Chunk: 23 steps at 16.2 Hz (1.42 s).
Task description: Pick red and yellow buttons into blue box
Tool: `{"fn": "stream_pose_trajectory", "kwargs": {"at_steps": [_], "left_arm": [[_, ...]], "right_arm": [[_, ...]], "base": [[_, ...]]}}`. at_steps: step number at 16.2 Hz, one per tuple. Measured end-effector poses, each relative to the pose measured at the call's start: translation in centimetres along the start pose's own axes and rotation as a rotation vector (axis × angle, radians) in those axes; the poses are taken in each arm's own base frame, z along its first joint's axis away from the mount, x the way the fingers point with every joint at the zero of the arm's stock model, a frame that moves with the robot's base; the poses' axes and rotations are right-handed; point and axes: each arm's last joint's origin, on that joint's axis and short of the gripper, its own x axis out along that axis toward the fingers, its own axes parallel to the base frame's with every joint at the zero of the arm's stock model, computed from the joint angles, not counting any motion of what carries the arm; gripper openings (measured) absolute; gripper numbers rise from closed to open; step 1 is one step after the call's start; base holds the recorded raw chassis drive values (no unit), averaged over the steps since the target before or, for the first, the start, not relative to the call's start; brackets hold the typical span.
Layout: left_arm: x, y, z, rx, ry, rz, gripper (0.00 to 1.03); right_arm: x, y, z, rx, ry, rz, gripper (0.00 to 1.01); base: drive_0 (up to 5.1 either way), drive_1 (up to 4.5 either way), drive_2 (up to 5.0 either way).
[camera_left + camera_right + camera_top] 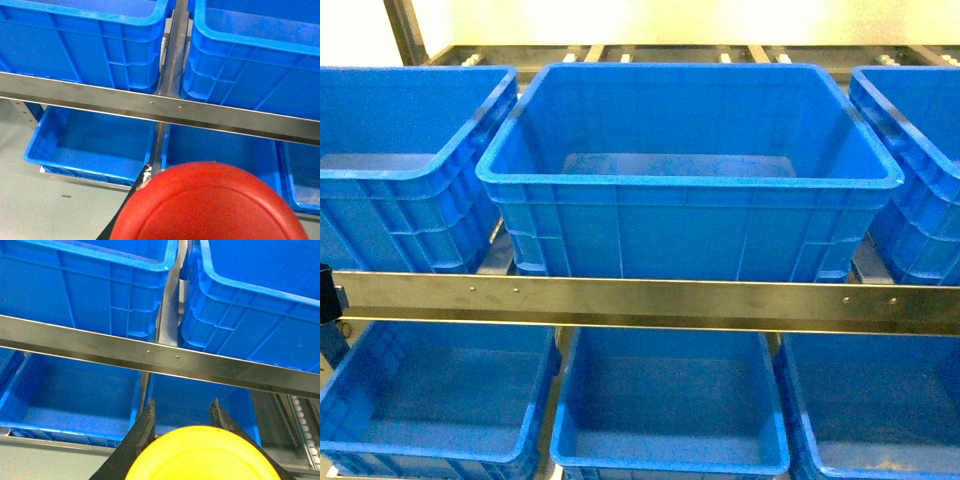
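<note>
The blue box (690, 183) stands on the upper shelf in the middle of the head view; what I see of its floor is bare. Neither gripper shows in that view. In the left wrist view the red button (210, 205), cap towards the camera, fills the bottom and hides most of my left gripper (200, 170), which is shut on it; only one dark finger (125, 215) shows. In the right wrist view the yellow button (202, 455) sits between the two black fingers of my right gripper (184, 407), shut on it. Both grippers hang in front of the rack, below the rail.
A steel rail (640, 300) crosses the front of the rack. More blue crates flank the middle one, left (400, 170) and right (920, 160). Three lower crates (670, 400) sit beneath the rail. Grey floor (50, 210) lies before the rack.
</note>
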Motion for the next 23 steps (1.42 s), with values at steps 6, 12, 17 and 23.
{"fn": "stream_pose_trajectory", "kwargs": {"at_steps": [6,12,17,23], "left_arm": [[-0.03,0.09,-0.01,-0.001,-0.001,0.007,0.25],[0.05,0.09,-0.13,0.003,0.008,0.01,0.25],[0.02,0.1,-0.05,0.0,0.002,0.009,0.25],[0.01,0.07,-0.04,0.0,0.001,0.005,0.25]], "right_arm": [[-0.01,0.05,0.0,0.0,-0.001,0.008,0.28],[0.01,0.05,0.0,-0.001,0.0,0.008,0.28],[0.0,0.04,0.05,0.0,-0.004,0.008,0.28],[0.01,0.03,0.03,0.0,-0.002,0.005,0.28]], "base": [[0.0,0.0,0.0],[0.0,2.76,-2.7],[0.1,4.14,-4.0],[-1.4,4.18,-2.6]]}}
